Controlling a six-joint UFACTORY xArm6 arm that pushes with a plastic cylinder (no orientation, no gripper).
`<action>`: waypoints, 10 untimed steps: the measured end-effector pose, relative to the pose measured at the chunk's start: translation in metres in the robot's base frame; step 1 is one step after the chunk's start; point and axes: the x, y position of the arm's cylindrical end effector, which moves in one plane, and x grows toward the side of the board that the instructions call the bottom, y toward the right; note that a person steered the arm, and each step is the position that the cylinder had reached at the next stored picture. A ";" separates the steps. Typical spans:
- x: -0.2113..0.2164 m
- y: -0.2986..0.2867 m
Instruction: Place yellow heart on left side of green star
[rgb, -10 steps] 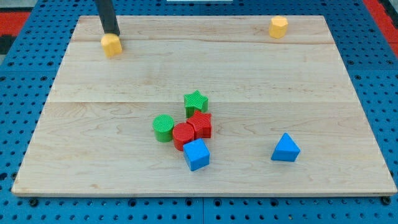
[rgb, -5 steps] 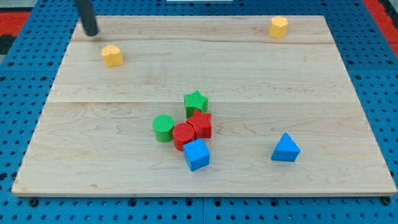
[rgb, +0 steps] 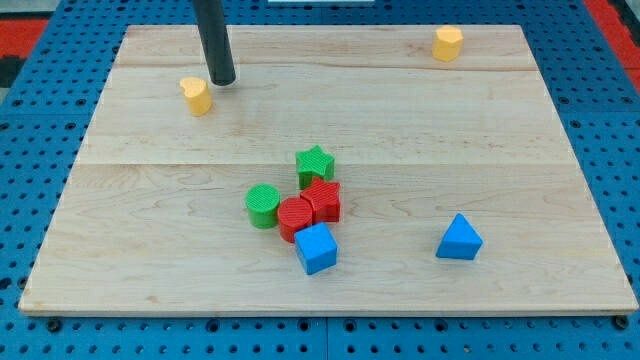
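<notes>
Two red blocks (rgb: 310, 208), green cylinder (rgb: 263, 205) crowding green star (rgb: 315, 164)

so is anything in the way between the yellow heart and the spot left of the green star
Nothing visible. The yellow heart sits upper left beside my tip; bare board lies between it and the green star. The green cylinder sits lower.
</notes>
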 end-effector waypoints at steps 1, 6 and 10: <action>-0.023 -0.023; 0.110 -0.006; 0.138 0.060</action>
